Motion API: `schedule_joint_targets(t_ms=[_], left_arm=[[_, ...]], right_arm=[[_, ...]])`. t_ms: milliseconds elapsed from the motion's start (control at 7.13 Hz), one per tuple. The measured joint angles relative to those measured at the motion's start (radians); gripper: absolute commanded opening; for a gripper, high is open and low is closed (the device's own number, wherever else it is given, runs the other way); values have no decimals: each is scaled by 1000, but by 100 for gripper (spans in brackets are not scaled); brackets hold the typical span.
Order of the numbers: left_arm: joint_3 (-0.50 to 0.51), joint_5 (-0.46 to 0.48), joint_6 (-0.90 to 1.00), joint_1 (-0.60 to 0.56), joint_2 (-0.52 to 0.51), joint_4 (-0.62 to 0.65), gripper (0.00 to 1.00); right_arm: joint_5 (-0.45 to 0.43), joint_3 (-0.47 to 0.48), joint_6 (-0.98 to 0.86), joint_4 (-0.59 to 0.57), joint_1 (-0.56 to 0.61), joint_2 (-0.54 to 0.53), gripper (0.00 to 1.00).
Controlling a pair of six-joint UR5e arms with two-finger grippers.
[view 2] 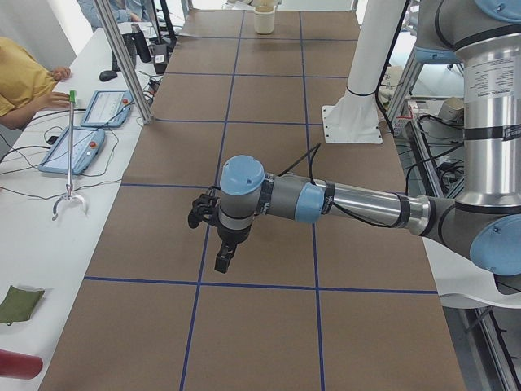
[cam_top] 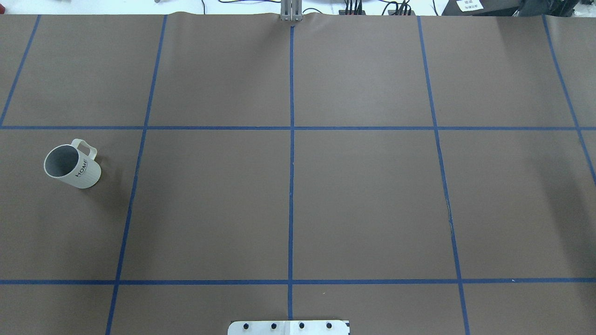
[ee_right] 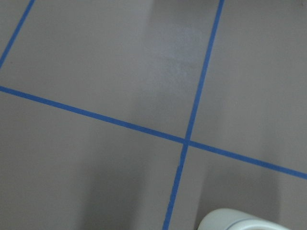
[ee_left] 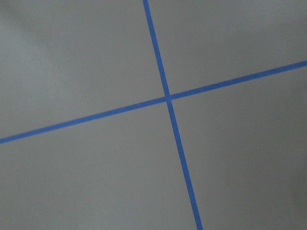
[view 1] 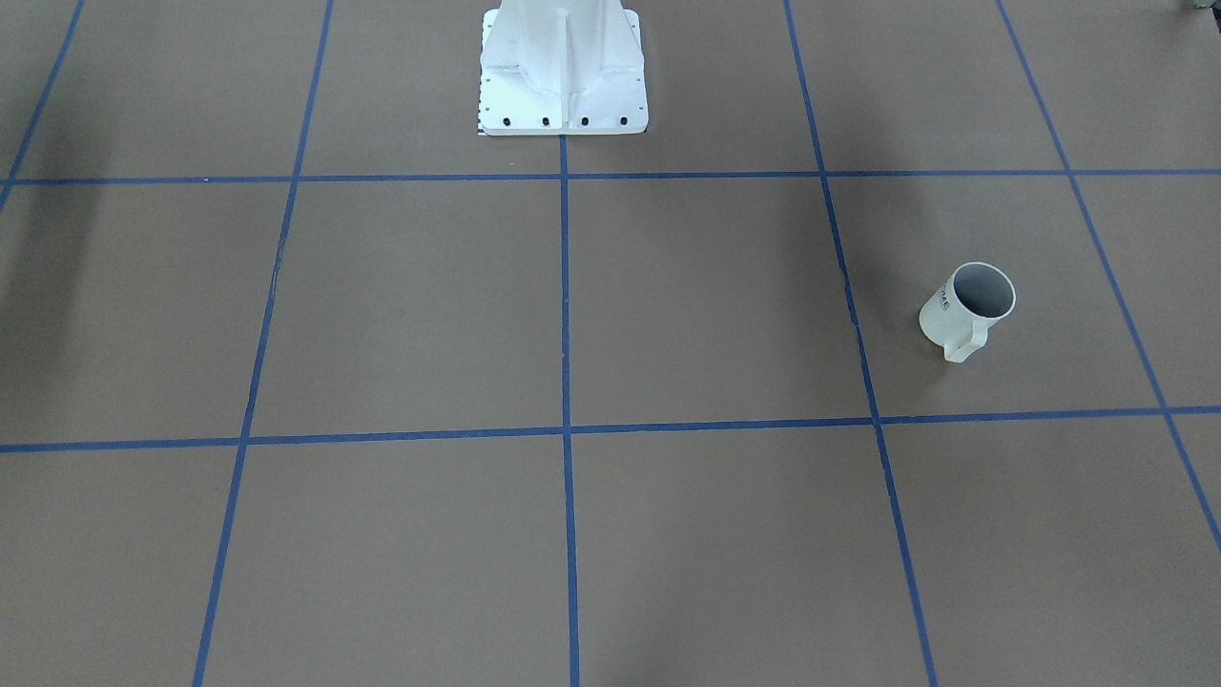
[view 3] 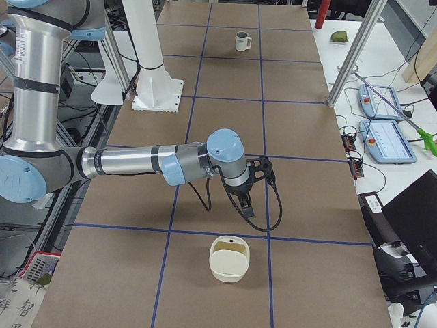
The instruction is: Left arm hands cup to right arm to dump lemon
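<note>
The cup [view 1: 965, 310] is a white mug, grey inside, standing upright on the brown table. It is at the left in the overhead view [cam_top: 72, 164] and far off in the exterior right view [view 3: 242, 41]. No lemon shows inside it or anywhere else. My left gripper [view 2: 221, 254] hangs above the table on the near arm in the exterior left view, which does not show the cup. My right gripper [view 3: 244, 200] hangs above the table near a cream container. Both grippers show only in side views, so I cannot tell whether they are open or shut.
A cream container [view 3: 230, 258] stands at my right end of the table, with its rim in the right wrist view [ee_right: 244, 223]. The white robot pedestal [view 1: 563, 76] stands at the table's robot side. Operators' desks with pendants [view 2: 77, 147] and metal posts [view 3: 351, 61] line the opposite side.
</note>
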Motion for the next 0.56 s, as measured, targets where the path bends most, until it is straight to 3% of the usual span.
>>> schedule_joint_targets(t_ms=[561], left_arm=[[36, -10, -200, 55, -18, -195, 100]], right_arm=[[62, -11, 16, 189, -83, 16, 100]])
